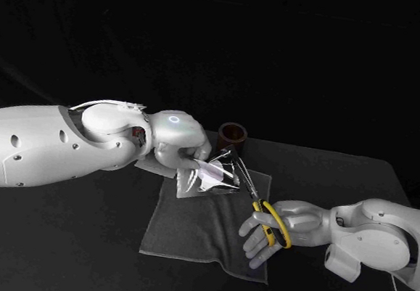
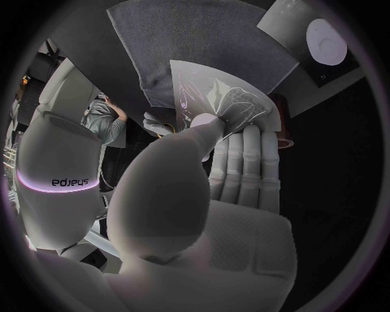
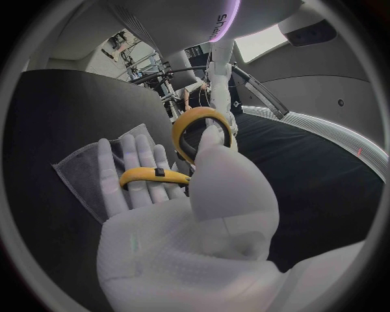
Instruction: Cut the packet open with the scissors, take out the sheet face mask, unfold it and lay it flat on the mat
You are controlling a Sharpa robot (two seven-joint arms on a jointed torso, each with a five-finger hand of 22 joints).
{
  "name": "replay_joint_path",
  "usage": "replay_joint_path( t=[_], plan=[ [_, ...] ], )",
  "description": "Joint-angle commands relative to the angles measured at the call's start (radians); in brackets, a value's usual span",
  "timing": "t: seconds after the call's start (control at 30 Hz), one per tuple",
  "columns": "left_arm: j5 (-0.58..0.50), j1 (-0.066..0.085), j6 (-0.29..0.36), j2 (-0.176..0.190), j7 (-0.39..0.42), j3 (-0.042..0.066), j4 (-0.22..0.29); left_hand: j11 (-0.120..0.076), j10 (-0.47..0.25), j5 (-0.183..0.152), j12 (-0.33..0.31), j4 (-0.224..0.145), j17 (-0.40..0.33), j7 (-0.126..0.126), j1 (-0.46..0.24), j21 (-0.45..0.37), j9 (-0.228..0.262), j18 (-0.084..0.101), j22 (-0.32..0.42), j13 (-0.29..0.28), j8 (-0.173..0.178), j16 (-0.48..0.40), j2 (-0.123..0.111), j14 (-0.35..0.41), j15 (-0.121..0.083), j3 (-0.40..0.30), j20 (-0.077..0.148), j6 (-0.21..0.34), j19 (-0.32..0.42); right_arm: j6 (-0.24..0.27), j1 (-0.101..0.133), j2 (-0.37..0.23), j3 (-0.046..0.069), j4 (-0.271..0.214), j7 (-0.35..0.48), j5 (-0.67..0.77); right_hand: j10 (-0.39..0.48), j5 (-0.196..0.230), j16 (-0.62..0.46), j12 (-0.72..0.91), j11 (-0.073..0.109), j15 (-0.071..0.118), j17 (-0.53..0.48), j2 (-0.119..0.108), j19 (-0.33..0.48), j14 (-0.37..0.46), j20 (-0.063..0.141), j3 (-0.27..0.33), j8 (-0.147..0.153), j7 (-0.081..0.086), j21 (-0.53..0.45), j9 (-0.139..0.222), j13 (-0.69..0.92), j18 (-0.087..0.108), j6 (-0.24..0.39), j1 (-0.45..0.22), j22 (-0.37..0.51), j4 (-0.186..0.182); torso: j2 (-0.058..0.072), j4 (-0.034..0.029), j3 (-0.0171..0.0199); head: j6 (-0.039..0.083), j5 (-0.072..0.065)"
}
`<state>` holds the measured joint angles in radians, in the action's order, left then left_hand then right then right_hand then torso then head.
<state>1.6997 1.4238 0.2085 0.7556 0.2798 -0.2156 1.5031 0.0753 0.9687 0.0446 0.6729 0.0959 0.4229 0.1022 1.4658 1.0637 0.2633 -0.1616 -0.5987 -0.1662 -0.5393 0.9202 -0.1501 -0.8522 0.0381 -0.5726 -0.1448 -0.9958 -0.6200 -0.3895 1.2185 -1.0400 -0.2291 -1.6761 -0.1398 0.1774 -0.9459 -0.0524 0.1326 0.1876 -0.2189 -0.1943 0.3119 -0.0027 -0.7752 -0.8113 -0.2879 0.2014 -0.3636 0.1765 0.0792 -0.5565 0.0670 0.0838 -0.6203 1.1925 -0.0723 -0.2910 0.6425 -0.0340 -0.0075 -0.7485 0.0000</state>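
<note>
Yellow-handled steel scissors point(image 1: 267, 214) are gripped through their loops by the right robot hand point(image 1: 280, 234), with the blades pointed at the glossy, pale, creased foil packet point(image 1: 215, 174). This is pinched by the left robot hand point(image 1: 176, 143) above the far end of the dark grey cloth mat point(image 1: 203, 232) on the black tabletop point(image 1: 68, 250). The cutting step is judged to be in hand. Next, the blades would have to be closed squarely across the packet's edge while it is held taut.

A dark grey rectangular cloth mat point(image 1: 193, 227) lay flat. Above its far end, a shiny silver foil packet point(image 1: 217, 174) was pinched, tilted, in the left hand point(image 1: 183, 149). Yellow-handled steel scissors point(image 1: 261, 206), gripped by the right hand point(image 1: 283, 228), hung over the mat's right edge, with the blades at the packet.
</note>
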Motion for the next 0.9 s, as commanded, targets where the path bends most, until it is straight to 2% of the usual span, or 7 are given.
replay_joint_path(
  t=[0.03, 0.5, 0.7, 0.9],
  plan=[
    [0.007, 0.0, 0.007, -0.002, 0.014, 0.001, 0.004, 0.0, 0.008, 0.003, -0.003, -0.101, -0.001, -0.004, 0.008, 0.005, 0.07, -0.02, -0.001, -0.001, -0.007, -0.001, 0.006, 0.0, -0.006, -0.107, 0.003, -0.01, -0.004, -0.019, -0.001, 0.004, 0.001, 0.005, -0.006, 0.007, -0.012, 0.004, 0.005, 0.005, -0.001, 0.0, -0.002, 0.009, -0.006, -0.007, 0.0, 0.005, -0.007, 0.105, 0.004, 0.002, -0.001, 0.08, -0.005, 0.002, -0.002, 0.0, 0.0, -0.0002, -0.0006, 0.0, -0.001],
    [0.007, 0.0, -0.002, -0.005, 0.02, 0.001, 0.02, 0.0, 0.009, 0.003, -0.004, -0.1, -0.001, -0.005, 0.008, 0.006, 0.073, -0.019, -0.001, -0.002, -0.006, -0.002, 0.005, -0.001, -0.006, -0.108, 0.003, -0.012, -0.004, -0.017, -0.001, 0.017, 0.001, 0.008, -0.003, 0.016, -0.014, 0.004, 0.007, 0.004, 0.0, 0.001, -0.004, 0.014, -0.008, -0.008, 0.0, 0.008, -0.008, 0.105, 0.005, 0.006, -0.001, 0.081, -0.007, 0.003, -0.002, 0.0, 0.001, -0.0004, 0.0007, -0.003, 0.003],
    [0.007, 0.0, -0.004, -0.008, 0.021, 0.001, 0.026, 0.0, 0.009, 0.003, -0.004, -0.1, -0.001, -0.005, 0.008, 0.006, 0.073, -0.019, -0.001, -0.002, -0.006, -0.002, 0.005, -0.001, -0.006, -0.108, 0.003, -0.012, -0.004, -0.016, 0.002, 0.027, 0.001, 0.015, -0.002, 0.018, -0.015, 0.004, 0.008, 0.004, 0.0, 0.001, -0.005, 0.017, -0.009, -0.009, 0.0, 0.01, -0.008, 0.104, 0.005, 0.008, -0.001, 0.081, -0.009, 0.004, -0.002, 0.001, 0.0, 0.0, -0.0007, -0.004, 0.004],
    [0.007, 0.001, -0.006, -0.01, 0.024, 0.001, 0.031, 0.0, 0.009, 0.003, -0.004, -0.1, -0.001, -0.005, 0.008, 0.006, 0.073, -0.019, -0.001, -0.002, -0.006, -0.002, 0.005, -0.001, -0.006, -0.108, 0.003, -0.012, -0.004, -0.01, 0.008, 0.03, 0.001, 0.024, 0.0, 0.018, -0.016, 0.004, 0.008, 0.004, 0.0, 0.002, -0.006, 0.019, -0.009, -0.01, 0.0, 0.011, -0.009, 0.104, 0.005, 0.01, -0.001, 0.082, -0.01, 0.005, -0.002, 0.001, 0.0, 0.0002, 0.0, -0.005, 0.005]
  ],
)
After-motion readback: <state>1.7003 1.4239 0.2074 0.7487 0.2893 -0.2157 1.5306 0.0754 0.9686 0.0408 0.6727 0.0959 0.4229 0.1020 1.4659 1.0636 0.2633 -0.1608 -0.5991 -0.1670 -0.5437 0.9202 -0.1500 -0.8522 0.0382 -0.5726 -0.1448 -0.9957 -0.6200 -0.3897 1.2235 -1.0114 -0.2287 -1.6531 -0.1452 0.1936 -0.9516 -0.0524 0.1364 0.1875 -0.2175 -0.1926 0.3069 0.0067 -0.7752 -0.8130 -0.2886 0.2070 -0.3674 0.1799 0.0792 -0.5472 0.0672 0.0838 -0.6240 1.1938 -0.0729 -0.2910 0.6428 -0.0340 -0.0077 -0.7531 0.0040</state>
